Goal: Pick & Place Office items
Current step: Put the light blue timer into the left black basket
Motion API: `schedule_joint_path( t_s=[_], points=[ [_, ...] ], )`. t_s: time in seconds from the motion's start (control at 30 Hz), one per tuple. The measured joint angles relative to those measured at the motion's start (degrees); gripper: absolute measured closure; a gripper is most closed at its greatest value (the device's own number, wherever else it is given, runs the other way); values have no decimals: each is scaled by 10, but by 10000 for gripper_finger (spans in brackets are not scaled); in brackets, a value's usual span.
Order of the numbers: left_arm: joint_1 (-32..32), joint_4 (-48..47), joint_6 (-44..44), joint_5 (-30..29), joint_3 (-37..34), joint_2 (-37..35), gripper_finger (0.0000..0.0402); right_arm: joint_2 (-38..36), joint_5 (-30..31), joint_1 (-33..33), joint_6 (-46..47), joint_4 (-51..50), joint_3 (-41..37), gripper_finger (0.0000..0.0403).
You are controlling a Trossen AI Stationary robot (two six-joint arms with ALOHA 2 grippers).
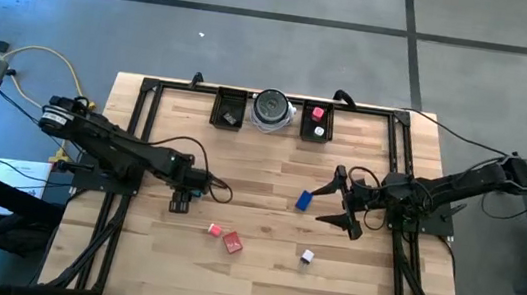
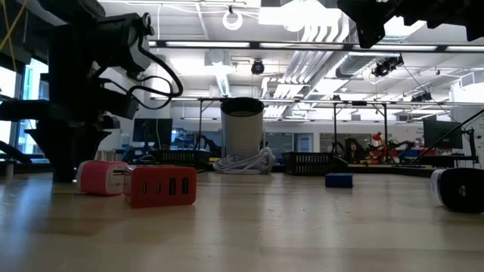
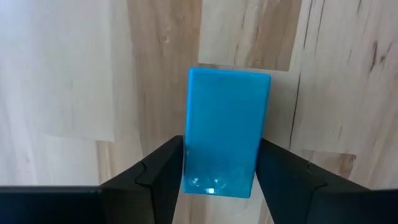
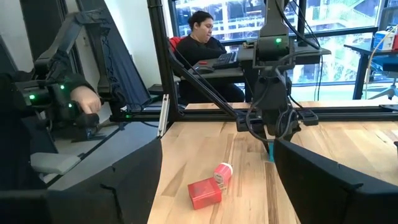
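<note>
A teal block point(image 3: 227, 127) lies flat on the wooden table, and my left gripper point(image 1: 180, 201) points straight down over it at the table's left middle, its two fingers against the block. The right wrist view shows a sliver of teal point(image 4: 272, 153) under that gripper. My right gripper point(image 1: 346, 201) hangs open and level at the right middle, beside a blue block point(image 1: 304, 200). A pink piece point(image 1: 215, 229), a red block point(image 1: 233, 244) and a small white-and-black piece point(image 1: 307, 257) lie loose nearer the front. My left gripper has the teal block's two long sides point(image 3: 194, 168) between its two fingers, at one end of the block. The fingers come from above, pointing down, and stand across the block's width. The block lies flat on the table.
Two black trays point(image 1: 229, 110) point(image 1: 316, 121) flank a white upright cylinder point(image 1: 272, 109) at the far edge; the right tray holds a pink and a white piece. A black frame point(image 1: 141, 122) borders the table. A person sits beyond the table's left side point(image 4: 202, 37).
</note>
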Motion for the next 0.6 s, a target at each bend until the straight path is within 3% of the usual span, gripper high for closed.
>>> schedule_joint_path(
  t_s=[0.2,0.6],
  points=[
    [0,-2,-1,6,1,23,252,0,0,0,2,-1,0,109],
    [0,9,-20,-13,-3,-27,252,0,0,0,4,-1,0,109]
  ],
)
